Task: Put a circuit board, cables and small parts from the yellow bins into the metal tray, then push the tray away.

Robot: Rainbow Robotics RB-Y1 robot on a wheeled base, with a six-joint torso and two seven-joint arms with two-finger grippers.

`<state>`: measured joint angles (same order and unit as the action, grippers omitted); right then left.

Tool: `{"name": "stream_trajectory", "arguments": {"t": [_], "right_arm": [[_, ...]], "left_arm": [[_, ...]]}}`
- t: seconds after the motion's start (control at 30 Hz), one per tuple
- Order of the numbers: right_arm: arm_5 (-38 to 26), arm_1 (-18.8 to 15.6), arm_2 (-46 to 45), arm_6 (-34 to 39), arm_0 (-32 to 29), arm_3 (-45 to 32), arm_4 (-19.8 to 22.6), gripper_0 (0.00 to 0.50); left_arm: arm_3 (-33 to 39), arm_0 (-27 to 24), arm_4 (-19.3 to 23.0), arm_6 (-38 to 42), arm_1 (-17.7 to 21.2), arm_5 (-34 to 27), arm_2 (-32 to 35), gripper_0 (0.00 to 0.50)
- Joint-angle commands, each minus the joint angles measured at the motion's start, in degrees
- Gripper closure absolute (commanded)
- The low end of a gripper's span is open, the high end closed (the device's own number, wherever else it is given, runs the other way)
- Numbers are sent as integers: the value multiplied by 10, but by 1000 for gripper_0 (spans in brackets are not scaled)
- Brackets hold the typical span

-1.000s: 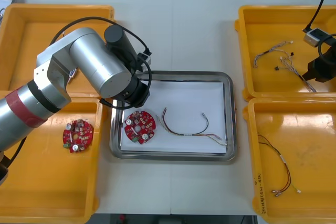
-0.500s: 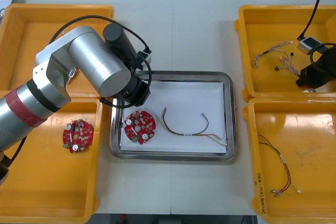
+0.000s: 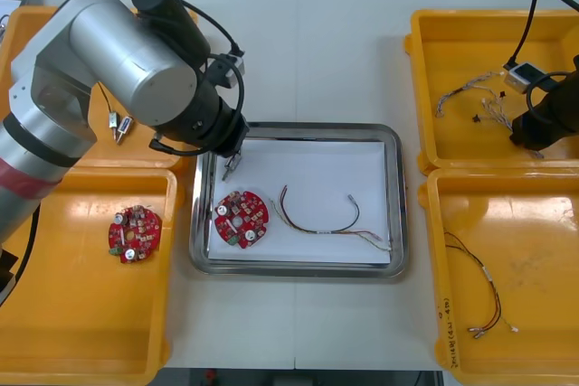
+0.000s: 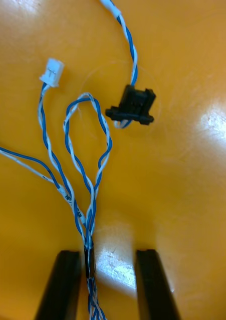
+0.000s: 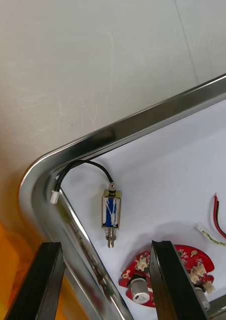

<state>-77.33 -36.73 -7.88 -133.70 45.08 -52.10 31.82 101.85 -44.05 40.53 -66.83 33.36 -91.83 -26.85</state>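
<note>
**Left arm.** My left gripper (image 5: 105, 244) hangs over the far left corner of the metal tray (image 3: 395, 196), its two fingers spread wide with nothing between the pads. Just beyond the fingertips, a small metal part (image 5: 111, 212) lies on the tray's white floor. Its black lead (image 5: 85, 164) curves to a white plug resting against the corner of the rim. A round red circuit board (image 3: 241, 218) lies in the tray beside the near left wall. To its right, a thin cable (image 3: 312, 229) bends across the white floor.

**Right arm.** My right gripper (image 4: 108, 252) is low inside the far right yellow bin (image 3: 425, 88), fingers parted and gripping nothing. A twisted blue and white cable (image 4: 88, 220) runs between them, close against one finger, then loops outward near a black connector (image 4: 132, 106).

**Left bins.** A second circuit board (image 3: 134, 232) rests in the near left bin (image 3: 170, 314).
</note>
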Motion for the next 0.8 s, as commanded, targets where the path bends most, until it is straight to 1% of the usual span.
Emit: {"name": "stream_trajectory", "arguments": {"t": [0.03, 0.3, 0.53, 0.63, 0.73, 0.8], "right_arm": [[8, 8, 17, -3, -1, 1, 1, 500], [-3, 3, 16, -6, 0, 0, 1, 500], [-6, -5, 11, -10, -1, -20, -3, 500], [-28, -12, 11, -9, 0, -47, -7, 500], [-69, -18, 8, -4, 0, -86, -11, 500], [-108, -21, -6, -2, 0, -117, -15, 500]], "left_arm": [[49, 5, 14, 65, -7, -45, 60, 0], [89, 5, 23, 62, 6, -136, 154, 0], [89, 5, 19, 59, 24, -172, 207, 0], [84, 6, 10, 57, 31, -182, 225, 0], [75, 6, 3, 54, 35, -182, 245, 0], [63, 5, -2, 51, 40, -182, 256, 0]]}}
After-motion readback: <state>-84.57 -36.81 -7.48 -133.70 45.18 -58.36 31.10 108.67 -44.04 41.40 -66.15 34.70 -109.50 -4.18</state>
